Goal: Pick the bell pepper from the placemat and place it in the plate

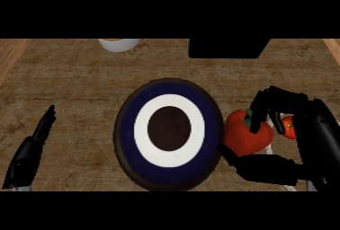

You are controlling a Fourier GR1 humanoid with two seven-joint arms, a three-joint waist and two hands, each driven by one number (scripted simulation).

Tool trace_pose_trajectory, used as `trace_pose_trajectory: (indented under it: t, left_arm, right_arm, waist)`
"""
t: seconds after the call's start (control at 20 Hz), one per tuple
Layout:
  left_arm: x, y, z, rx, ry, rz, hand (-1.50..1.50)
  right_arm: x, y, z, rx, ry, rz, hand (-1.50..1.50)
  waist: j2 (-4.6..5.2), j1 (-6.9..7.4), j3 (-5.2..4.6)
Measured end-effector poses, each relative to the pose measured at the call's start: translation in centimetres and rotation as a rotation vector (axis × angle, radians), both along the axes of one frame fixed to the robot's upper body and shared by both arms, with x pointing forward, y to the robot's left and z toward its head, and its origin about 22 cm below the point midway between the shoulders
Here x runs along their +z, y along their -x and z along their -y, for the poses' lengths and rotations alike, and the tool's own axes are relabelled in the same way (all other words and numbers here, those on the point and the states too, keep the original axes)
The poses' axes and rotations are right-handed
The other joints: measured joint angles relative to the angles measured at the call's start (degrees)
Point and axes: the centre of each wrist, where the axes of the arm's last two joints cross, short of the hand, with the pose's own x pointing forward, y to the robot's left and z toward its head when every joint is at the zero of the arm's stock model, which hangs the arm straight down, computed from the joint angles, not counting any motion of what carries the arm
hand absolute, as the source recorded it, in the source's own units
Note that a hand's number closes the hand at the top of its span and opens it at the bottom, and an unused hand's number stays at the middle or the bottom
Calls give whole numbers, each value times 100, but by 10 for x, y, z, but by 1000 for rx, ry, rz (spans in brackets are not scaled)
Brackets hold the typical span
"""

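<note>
White cup (119,44) and black block (229,48) at the counter's (73,90) far edge.

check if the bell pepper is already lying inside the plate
No, the red bell pepper sits just right of the plate's rim, with the right hand curled round it.

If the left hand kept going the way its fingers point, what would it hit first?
Nothing, as far as the view shows: the left hand points up along bare counter, well left of the plate.
</note>
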Motion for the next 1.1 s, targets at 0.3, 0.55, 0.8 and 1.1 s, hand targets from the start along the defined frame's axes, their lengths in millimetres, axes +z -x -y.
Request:
trace_pose_trajectory:
  t: [0.3,0.55,0.8,1.1]
  left_arm:
    - [-2,-1,-4,4,-2,4,0]
    - [-2,-5,-3,2,-4,4,0]
    - [3,-4,-5,-4,0,6,0]
    - [2,-4,-4,-1,-3,3,0]
  right_arm:
    - [-11,-25,-57,46,61,-104,150]
    - [-34,-44,-98,77,78,-171,150]
    - [-62,-60,-116,64,-18,-282,-150]
    - [-87,-76,-133,21,-79,-344,-150]
  waist:
    - [3,-8,3]
    - [8,-9,5]
    - [15,23,8]
    - [10,1,8]
